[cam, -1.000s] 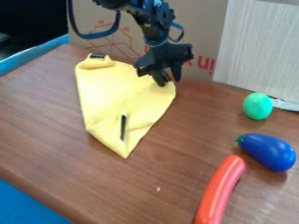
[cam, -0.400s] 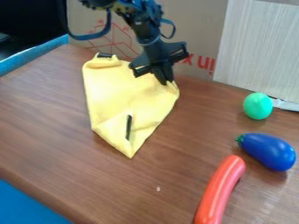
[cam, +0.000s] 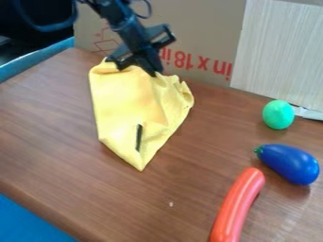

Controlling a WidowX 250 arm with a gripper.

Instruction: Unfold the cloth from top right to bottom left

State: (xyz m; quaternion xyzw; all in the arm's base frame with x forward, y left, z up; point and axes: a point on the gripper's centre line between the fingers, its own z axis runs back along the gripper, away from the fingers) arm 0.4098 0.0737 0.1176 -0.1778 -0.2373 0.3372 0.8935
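One yellow cloth (cam: 126,106) is lying rumpled on the table (cam: 56,123) before me; the black gripper (cam: 155,73) is pinching its far edge. Off right, a blue eggplant (cam: 289,164) is resting near a red sausage (cam: 238,205).

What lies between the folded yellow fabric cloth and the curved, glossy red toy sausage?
Brown wood-grain tabletop, with one small pale speck on it; otherwise the stretch from the cloth to the sausage is bare in the camera view.
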